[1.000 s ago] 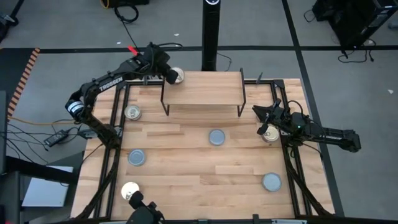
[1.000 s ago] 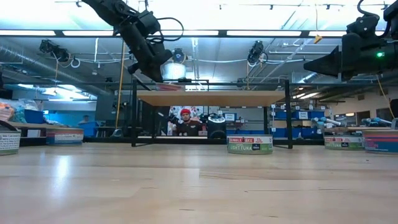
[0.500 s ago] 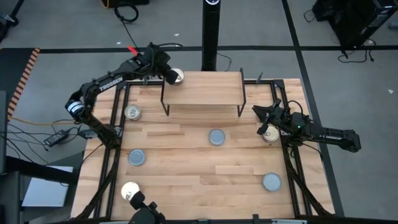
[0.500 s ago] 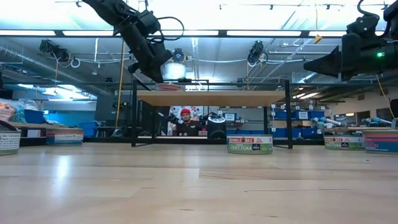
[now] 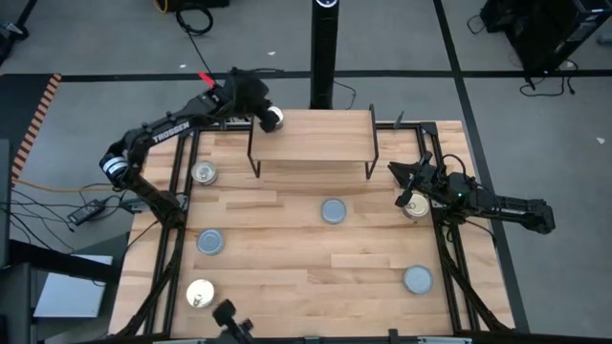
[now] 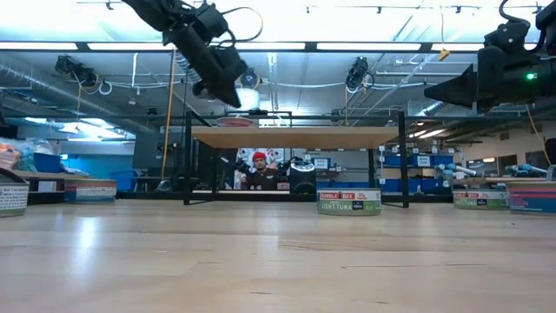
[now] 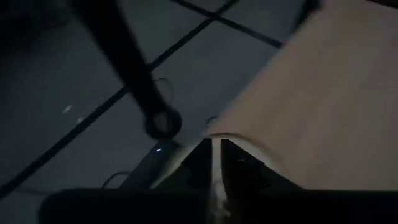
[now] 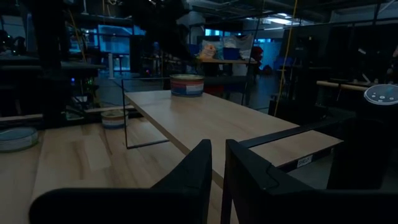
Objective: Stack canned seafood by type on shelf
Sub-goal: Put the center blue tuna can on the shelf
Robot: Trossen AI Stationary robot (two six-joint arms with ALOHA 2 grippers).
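The shelf (image 5: 311,139) stands at the table's far side. One tin (image 5: 276,118) with a light lid rests flat on its far left corner and shows in the right wrist view too (image 8: 187,84). My left gripper (image 5: 261,112) hangs just above that tin, shut (image 7: 211,163), with nothing between its fingers. Several tins of canned seafood lie flat on the table: gold-lidded (image 5: 204,173) (image 5: 200,293), blue-grey (image 5: 209,241) (image 5: 333,210) (image 5: 417,279). My right gripper (image 5: 402,186) waits slightly open at the right edge, above another tin (image 5: 415,207).
A black post (image 5: 325,53) rises behind the shelf's far edge. A dark camera mount (image 5: 229,325) sits at the near edge. The shelf's thin black legs (image 5: 253,158) (image 5: 371,158) stand on the table. A person (image 6: 259,174) sits in the room behind.
My left gripper has risen a little above the shelf's far left corner, shifted slightly toward the right and rolled about its own axis. The tin on the shelf has stayed where it was.
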